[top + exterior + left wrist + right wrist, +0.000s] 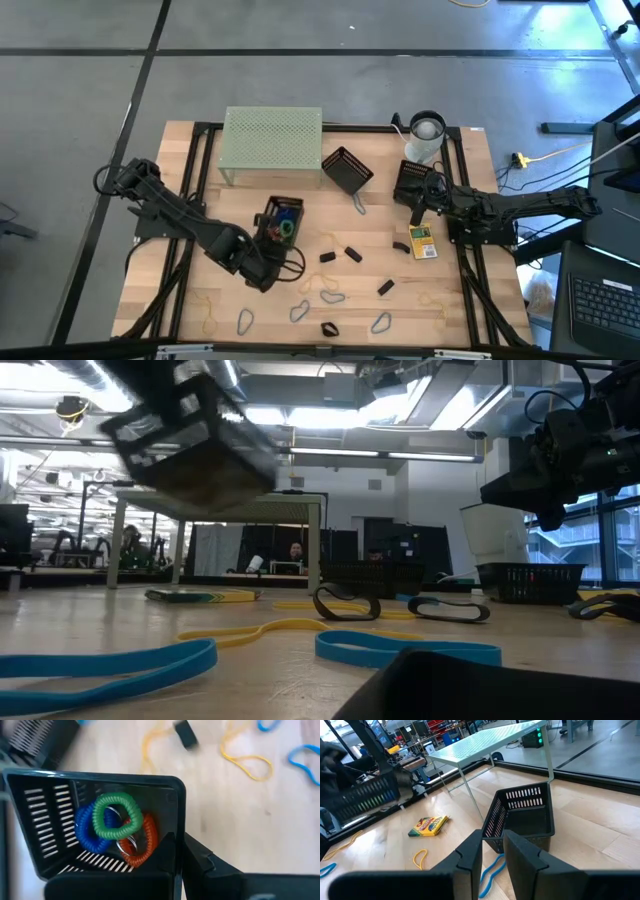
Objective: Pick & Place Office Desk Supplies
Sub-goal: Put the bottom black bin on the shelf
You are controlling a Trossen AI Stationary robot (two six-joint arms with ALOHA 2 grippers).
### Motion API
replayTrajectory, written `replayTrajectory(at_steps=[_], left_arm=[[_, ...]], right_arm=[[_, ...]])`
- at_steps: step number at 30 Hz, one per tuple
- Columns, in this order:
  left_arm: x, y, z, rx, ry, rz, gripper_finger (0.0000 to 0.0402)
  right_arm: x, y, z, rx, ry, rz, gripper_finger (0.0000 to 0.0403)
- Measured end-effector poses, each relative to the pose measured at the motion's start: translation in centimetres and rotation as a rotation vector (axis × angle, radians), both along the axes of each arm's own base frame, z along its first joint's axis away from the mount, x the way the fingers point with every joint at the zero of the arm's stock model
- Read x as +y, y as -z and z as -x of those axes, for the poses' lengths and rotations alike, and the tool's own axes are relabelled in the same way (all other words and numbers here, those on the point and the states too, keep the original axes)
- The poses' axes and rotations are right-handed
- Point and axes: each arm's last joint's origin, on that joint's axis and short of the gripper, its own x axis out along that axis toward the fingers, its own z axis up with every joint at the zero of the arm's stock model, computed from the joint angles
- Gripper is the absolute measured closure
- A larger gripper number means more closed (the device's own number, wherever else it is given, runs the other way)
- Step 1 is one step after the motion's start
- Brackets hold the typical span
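Note:
My left gripper is shut on a black slotted basket over the middle of the table. The basket holds a blue, a green and a red coil loop. In the low view the basket hangs tilted above the wood. My right gripper hovers at the table's right, holding nothing, with a narrow gap between its fingers, beside a second basket. A crayon box lies flat near it. Black clips, blue bands and tan bands lie loose. My left gripper holds the basket by one side wall. One finger shows outside that wall; the other lies behind it, inside the basket as far as I can see. The basket is lifted clear of the table and tilted, with the coil loops resting inside.
A third black basket stands upright by the pale green perforated stand at the far edge. The white cup stands at the far right. A crayon box and blue loops lie on the wood.

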Motion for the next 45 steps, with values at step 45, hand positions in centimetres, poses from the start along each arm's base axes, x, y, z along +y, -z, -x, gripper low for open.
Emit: replayTrajectory(at_steps=[45], left_arm=[[22.1,-5.3,2.2,0.488,-0.313,-0.089,0.0396]], right_arm=[[0.0,0.0,0.0,0.000,-0.002,-0.001,0.0320]])
